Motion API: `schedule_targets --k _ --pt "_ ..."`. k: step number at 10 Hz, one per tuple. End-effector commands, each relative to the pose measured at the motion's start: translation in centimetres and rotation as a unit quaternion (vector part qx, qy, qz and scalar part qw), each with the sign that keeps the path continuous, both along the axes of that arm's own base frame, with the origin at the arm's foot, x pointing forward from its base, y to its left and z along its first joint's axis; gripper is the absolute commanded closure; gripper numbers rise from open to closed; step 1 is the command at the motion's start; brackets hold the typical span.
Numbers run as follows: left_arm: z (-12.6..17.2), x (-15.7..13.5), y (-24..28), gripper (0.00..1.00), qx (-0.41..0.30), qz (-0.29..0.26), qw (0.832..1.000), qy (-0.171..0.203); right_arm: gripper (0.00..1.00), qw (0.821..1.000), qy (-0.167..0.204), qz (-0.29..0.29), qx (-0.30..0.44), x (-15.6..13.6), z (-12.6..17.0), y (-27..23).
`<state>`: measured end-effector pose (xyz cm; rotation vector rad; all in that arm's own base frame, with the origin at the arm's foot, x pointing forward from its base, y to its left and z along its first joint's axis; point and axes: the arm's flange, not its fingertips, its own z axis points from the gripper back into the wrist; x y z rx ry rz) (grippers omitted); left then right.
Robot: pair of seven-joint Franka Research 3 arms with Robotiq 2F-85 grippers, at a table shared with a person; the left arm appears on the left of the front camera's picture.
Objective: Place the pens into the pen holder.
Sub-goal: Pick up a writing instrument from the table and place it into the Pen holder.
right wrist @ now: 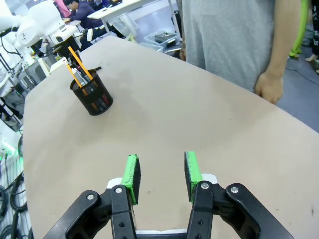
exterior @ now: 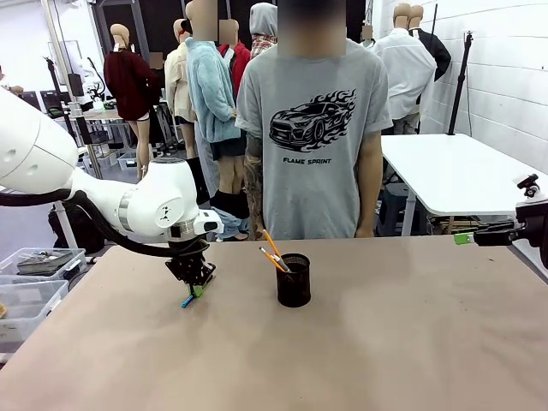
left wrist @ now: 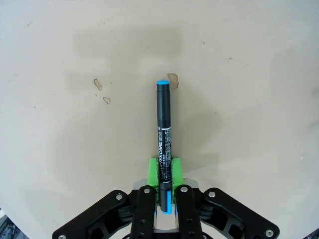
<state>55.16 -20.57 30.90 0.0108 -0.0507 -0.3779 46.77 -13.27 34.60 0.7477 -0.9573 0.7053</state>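
On table (left wrist: 75, 149), left fingers (left wrist: 153, 172): clamped on dark pen (left wrist: 164, 119) — blue-tipped.
Right fingers (right wrist: 132, 174): partway apart — over table.

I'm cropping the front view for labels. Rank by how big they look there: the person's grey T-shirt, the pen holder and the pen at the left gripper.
1. grey T-shirt, largest though farthest.
2. pen holder.
3. dark pen, mostly hidden under the left gripper shut on it; just its blue end shows.
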Motion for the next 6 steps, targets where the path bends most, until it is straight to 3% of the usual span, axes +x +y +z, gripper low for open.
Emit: schedule_targets --k 1,3,6 --pt "0.1 -1.5 1.0 1.00 0.001 -0.011 1.000 0.004 0.53 1.000 -0.003 0.008 -0.002 0.1 0.0 -0.1" --pt "3.6 -4.6 2.2 1.00 -0.073 -0.062 0.994 -0.044 0.53 1.000 -0.003 0.008 -0.002 0.1 0.0 -0.1" --pt "8.2 -8.6 4.6 1.00 -0.204 -0.144 0.952 -0.175 0.53 1.000 -0.003 0.008 -0.002 0.1 0.0 -0.1"
